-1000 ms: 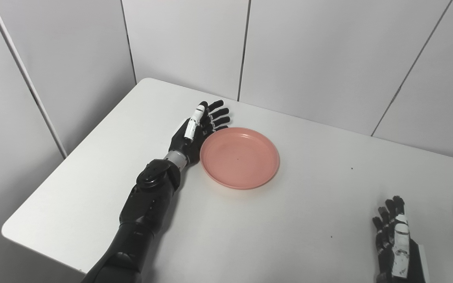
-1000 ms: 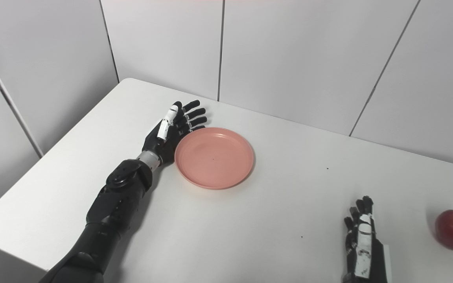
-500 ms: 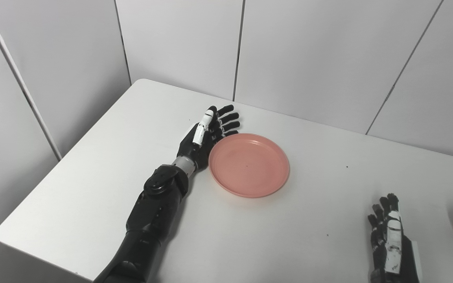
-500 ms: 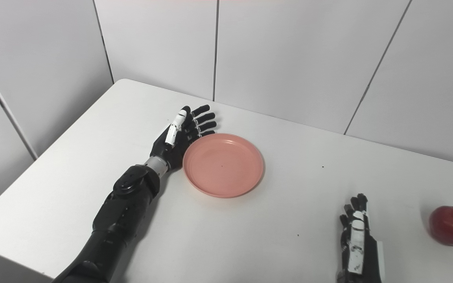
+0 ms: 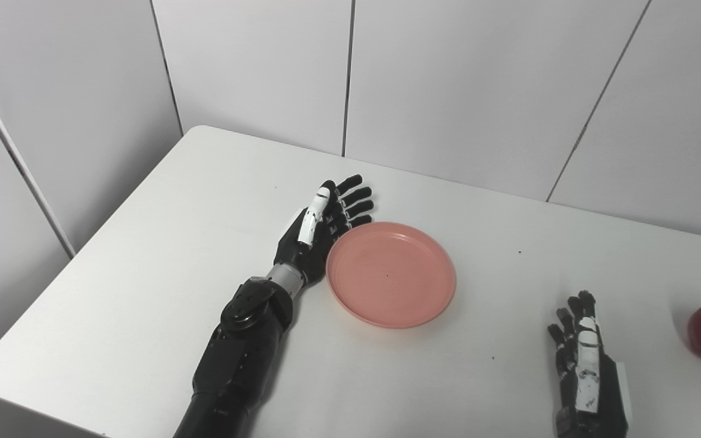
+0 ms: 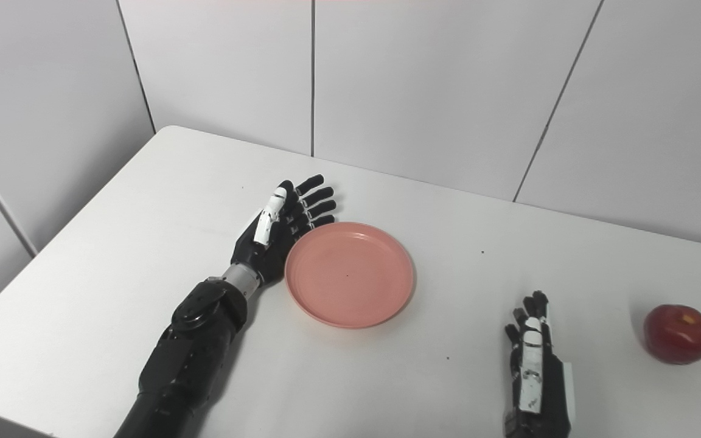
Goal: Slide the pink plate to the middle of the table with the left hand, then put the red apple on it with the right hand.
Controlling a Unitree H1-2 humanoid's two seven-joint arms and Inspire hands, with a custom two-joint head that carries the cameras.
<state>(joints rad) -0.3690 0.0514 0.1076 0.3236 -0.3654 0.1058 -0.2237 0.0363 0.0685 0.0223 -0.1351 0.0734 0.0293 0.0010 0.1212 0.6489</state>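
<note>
The pink plate (image 5: 390, 274) lies flat and empty on the white table (image 5: 162, 255), left of its middle. My left hand (image 5: 321, 224) is open with fingers stretched out, standing on edge with its palm side against the plate's left rim. The red apple (image 6: 679, 334) sits on the table at the far right, partly cut by the frame edge in the left eye view. Near the front edge my right hand (image 6: 532, 359) rests open, fingers pointing away from me, a good way left of the apple and holding nothing.
Grey wall panels (image 5: 466, 85) stand right behind the table's back edge and along its left side. The table's left edge (image 5: 76, 255) runs diagonally toward me. A few tiny dark specks (image 5: 519, 251) mark the tabletop.
The camera has swung right, bringing the apple more into view. Against the table's specks, my left hand and the plate have slid a little to the right. The right hand has barely moved.
</note>
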